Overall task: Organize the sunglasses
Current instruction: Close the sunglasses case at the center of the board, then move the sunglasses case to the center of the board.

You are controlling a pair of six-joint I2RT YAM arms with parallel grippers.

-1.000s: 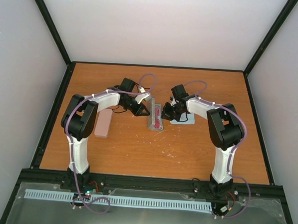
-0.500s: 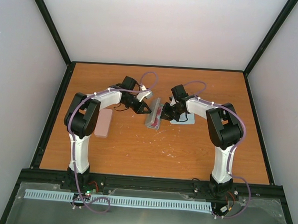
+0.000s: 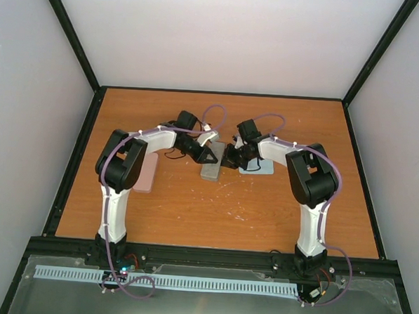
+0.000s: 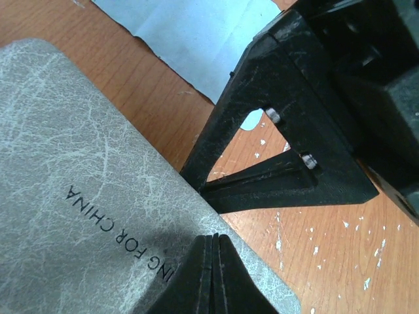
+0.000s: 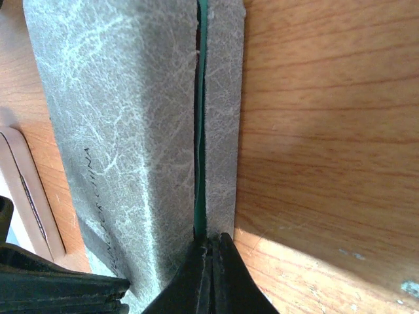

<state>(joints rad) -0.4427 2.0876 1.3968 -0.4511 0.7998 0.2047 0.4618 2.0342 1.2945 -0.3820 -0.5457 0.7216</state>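
At the worktop's left lies a pink case. The left hand, pressed together, pushes the grey case lid; the right hand, likewise pressed together, meets its seam. The sunglasses are unseen (likely inside). Closing step; next, lift both hands clear

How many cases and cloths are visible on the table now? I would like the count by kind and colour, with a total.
Grey case: 1
Pink case: 1
Light-blue cloth: 1
Total: 3
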